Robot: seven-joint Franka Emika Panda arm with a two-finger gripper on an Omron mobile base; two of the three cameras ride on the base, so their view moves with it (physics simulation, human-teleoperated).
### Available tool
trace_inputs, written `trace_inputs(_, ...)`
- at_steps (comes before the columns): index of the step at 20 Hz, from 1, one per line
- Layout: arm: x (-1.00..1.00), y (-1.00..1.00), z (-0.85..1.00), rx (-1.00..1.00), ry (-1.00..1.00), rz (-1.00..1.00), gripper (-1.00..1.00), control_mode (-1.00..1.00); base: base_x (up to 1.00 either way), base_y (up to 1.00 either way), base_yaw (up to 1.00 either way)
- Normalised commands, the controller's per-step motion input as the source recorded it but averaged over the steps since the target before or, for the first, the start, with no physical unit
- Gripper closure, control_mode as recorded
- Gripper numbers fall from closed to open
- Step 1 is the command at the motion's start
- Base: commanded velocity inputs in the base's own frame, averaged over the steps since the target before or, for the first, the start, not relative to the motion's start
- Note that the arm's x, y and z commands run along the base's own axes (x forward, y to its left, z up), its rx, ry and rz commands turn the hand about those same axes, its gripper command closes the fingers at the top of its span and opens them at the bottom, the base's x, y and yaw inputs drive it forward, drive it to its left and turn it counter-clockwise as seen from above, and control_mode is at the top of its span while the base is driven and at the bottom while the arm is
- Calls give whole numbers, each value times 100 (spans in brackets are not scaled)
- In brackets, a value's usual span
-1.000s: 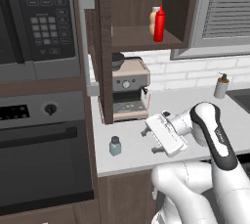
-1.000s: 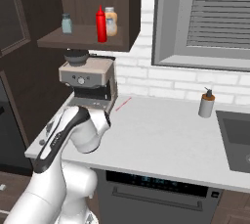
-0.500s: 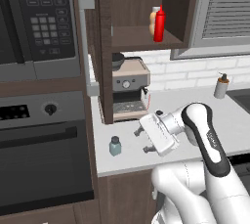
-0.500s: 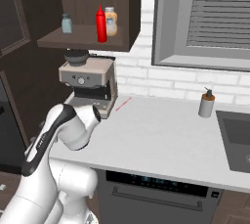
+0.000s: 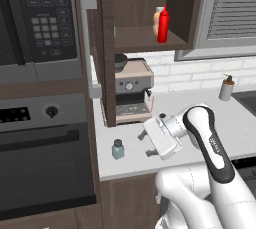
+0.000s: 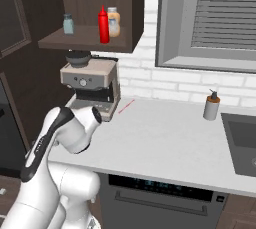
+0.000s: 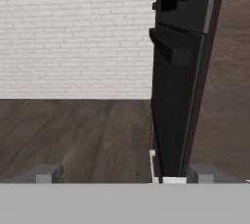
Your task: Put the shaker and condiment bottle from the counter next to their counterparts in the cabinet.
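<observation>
The shaker (image 5: pixel 118 149), a small grey-blue jar with a dark cap, stands upright near the counter's front left corner. My gripper (image 5: pixel 147 144) hovers just right of it, a short gap away, open and empty. In the hand view the gripper (image 7: pixel 124 174) shows its fingertips (image 7: pixel 46 173) set wide apart. The red condiment bottle (image 5: pixel 163 24) (image 6: pixel 103 25) stands on the shelf of the open cabinet (image 5: pixel 145 39) (image 6: pixel 85 41), touching or nearly touching a peach-orange bottle (image 5: pixel 157 19) (image 6: pixel 114 21). A similar grey-blue jar (image 6: pixel 68 23) stands at the shelf's left.
The cabinet door with its grey bar handle (image 5: pixel 88 43) stands open above the counter's left end. A coffee machine (image 5: pixel 132 91) (image 6: pixel 90 81) sits under the cabinet. A pump dispenser (image 5: pixel 226 88) (image 6: pixel 211 105) stands by the sink (image 6: pixel 241 139). A microwave (image 5: pixel 40 20) and an oven (image 5: pixel 45 145) are at left.
My hand has shifted a little left toward the shaker and turned, with the forearm swinging round. The jaws stayed open. The bottles and jars have not moved.
</observation>
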Motion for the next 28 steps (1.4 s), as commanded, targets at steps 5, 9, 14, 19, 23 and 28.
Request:
trace_inputs(5,0,12,-50,0,0,-7,-100,-100,0,0,0)
trace_inputs(9,4,9,-54,0,0,-4,-100,-100,0,0,0)
trace_inputs(14,11,7,-57,2,0,-4,-100,-100,0,0,0)
trace_inputs(19,2,12,-59,3,0,-3,-100,-100,0,0,0)
trace_inputs(23,4,18,-61,4,-3,-4,-100,-100,0,0,0)
trace_inputs(28,23,17,-57,7,-3,-4,-100,-100,0,0,0)
